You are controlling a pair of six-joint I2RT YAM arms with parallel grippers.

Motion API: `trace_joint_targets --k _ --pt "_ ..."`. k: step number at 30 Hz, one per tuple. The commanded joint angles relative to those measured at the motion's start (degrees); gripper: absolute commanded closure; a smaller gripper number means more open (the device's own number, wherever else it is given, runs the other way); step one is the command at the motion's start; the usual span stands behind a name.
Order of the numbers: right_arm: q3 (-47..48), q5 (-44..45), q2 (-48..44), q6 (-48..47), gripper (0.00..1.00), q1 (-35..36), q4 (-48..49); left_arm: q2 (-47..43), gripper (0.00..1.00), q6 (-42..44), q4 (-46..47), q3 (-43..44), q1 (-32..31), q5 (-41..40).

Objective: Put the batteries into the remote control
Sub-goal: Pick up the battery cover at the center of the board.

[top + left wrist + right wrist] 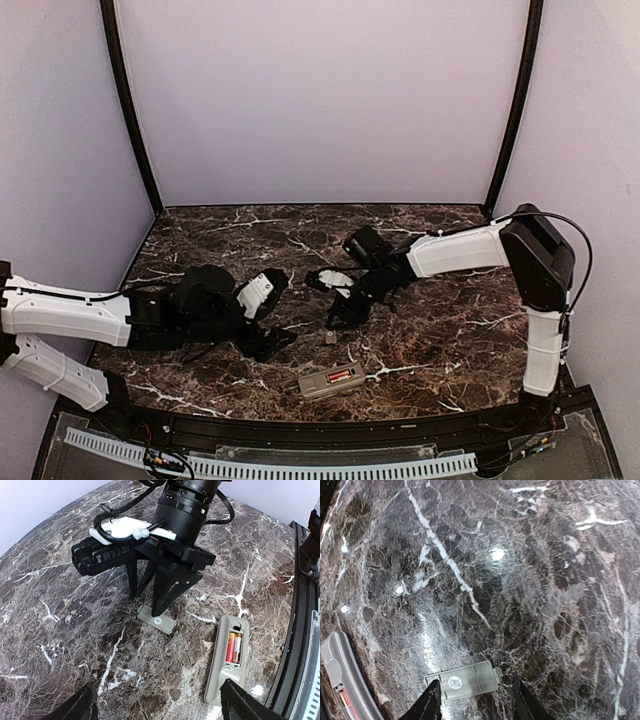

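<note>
- Watching from beside the rig, I see the remote control (332,380) lying close to the near edge of the surface (450,320), about midway along it, with its compartment open and facing up.
- Both batteries (234,647) sit side by side inside it, so the loading itself looks done to me.
- A small grey battery cover (156,619) lies flat a little further in from that edge, apart from the remote.
- The right gripper (146,604) points down over the cover with its jaws apart. One finger is at the cover's end, and nothing is clamped.
- The left gripper (159,684) hangs to the left of the cover, jaws wide apart and empty.
- If the cover goes on next, I'd shift until the plate sits squarely between both fingers. I'd then close gently so it doesn't skate, and carry it level to the open compartment.
</note>
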Motion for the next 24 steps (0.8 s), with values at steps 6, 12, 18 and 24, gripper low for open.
trace_joint_targets --k 6,12,18,24 --pt "3.6 3.3 5.8 -2.9 0.61 1.5 1.1 3.3 0.16 -0.7 -2.0 1.8 0.5 -1.9" --pt "4.2 3.3 6.7 -3.1 0.64 1.5 0.2 2.7 0.16 -0.9 -2.5 1.4 0.5 -1.9" --pt "4.6 3.2 6.5 -4.7 0.76 1.7 -1.2 2.3 0.16 -0.6 -2.7 1.2 0.5 -2.0" --pt "3.0 3.2 5.4 -7.3 0.84 1.9 -2.5 2.9 0.16 -0.2 -2.9 1.5 0.5 -1.8"
